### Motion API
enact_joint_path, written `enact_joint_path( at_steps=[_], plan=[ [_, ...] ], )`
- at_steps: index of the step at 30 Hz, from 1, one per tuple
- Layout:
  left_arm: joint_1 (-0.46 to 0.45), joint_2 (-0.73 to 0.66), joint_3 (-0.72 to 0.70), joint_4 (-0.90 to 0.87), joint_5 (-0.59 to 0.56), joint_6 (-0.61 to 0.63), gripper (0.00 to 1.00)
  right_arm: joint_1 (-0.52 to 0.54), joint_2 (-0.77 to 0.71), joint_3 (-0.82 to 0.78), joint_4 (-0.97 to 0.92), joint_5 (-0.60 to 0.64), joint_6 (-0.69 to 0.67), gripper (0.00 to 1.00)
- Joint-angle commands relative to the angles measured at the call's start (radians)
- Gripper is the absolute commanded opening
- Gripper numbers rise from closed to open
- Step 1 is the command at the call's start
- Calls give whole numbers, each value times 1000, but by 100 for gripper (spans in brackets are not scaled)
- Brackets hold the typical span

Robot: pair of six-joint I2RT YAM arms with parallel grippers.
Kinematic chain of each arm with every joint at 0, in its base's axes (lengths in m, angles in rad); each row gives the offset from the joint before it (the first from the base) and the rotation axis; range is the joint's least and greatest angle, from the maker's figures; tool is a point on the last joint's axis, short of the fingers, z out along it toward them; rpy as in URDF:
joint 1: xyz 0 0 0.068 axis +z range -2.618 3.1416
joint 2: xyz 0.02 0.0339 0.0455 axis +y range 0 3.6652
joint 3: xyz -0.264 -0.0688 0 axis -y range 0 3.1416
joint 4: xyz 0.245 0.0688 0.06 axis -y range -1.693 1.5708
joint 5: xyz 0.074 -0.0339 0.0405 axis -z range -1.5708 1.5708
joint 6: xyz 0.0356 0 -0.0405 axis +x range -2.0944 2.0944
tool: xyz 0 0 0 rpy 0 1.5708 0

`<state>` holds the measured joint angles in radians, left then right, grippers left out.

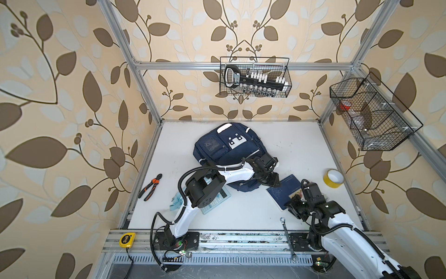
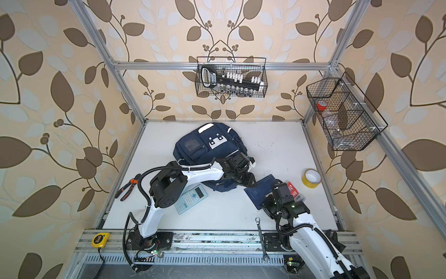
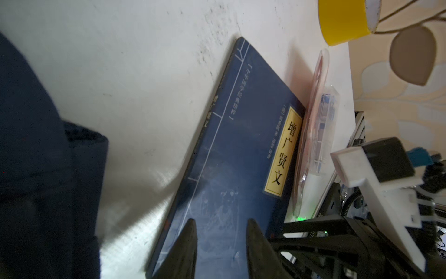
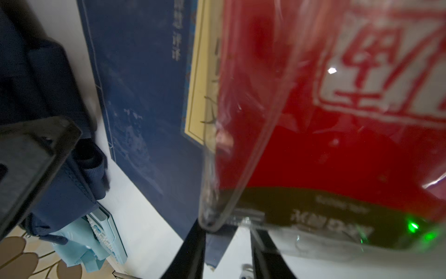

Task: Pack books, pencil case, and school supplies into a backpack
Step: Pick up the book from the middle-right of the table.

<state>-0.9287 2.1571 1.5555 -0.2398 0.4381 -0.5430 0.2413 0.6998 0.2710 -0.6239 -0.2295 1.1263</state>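
- Top views: the backpack [image 1: 226, 147] lies front up at the middle of the white table [image 1: 301, 149]. Its long axis runs from the top centre toward the lower right.
- The book [image 1: 283, 193] lies flat just right of the backpack's lower end. Its longer visible edge runs from lower left to upper right.
- The left claw [image 1: 274, 184] hangs over the book's upper-left edge, and the right claw [image 1: 292, 205] sits at its lower right corner.
- The calculator [image 2: 191, 198] lies lower left of the backpack, long axis lower left to upper right, display at the upper right end. The clear box [image 2: 293, 190] shows beside the right arm. The pencil case [image 1: 177, 201] lies crumpled left of the left arm.
- Left wrist view: the claw's two fingers [image 3: 190, 241] stand partly apart above the navy cover, gripping nothing. The yellow label [image 3: 283, 154] runs along the book's length. The clear box is tipped on edge against the long side beside that label.
- Right wrist view: the fingers [image 4: 195, 241] stand partly apart, with the clear box's corner and a book corner between them. Whether they pinch either cannot be told.
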Motion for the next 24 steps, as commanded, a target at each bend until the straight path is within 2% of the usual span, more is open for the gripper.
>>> enact_joint_path(
  at_steps=[1, 9, 14, 16, 19, 24],
  plan=[
    [1, 30, 12, -7, 13, 0, 34, 6, -10, -8, 79, -1, 37, 27],
    [1, 39, -44, 25, 16, -9, 32, 5, -71, 6, 104, 10, 35, 23],
    [1, 40, -52, 26, 16, -11, 31, 5, -56, -44, 247, -4, 31, 22],
    [1, 39, -58, 29, 16, -12, 30, 5, -69, -42, 271, 29, 29, 22],
    [1, 38, -63, 30, 19, -16, 30, 3, -87, -56, 318, 75, 39, 26],
    [1, 35, -78, 36, 22, -20, 28, -8, -81, -110, 501, 57, 64, 26]
  ],
)
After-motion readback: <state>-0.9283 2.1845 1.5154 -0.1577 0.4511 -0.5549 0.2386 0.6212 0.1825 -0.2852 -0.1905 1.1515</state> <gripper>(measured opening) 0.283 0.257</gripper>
